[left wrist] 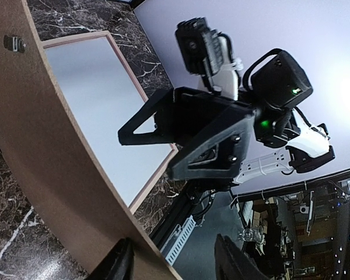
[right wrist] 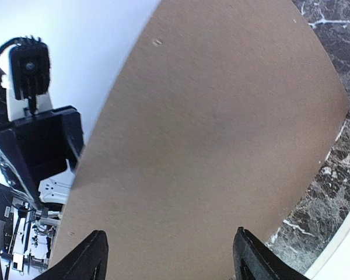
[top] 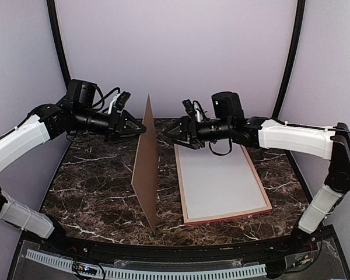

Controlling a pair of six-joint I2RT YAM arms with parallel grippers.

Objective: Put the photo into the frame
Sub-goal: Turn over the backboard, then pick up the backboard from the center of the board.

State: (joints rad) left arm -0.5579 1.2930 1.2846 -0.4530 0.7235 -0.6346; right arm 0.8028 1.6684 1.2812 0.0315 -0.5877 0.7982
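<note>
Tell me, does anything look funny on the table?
Yes. The brown board stands up on its edge between the left hand and the right hand, instead of lying flat like the frame beside it. It could tip over.

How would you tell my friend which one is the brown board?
Find the dark marble table with white veins. Near its middle, left of the flat pink-edged wooden frame, a thin plain brown rectangular board stands between the left tool and the right tool. It alone stands up on its edge; the frame lies flat.
</note>
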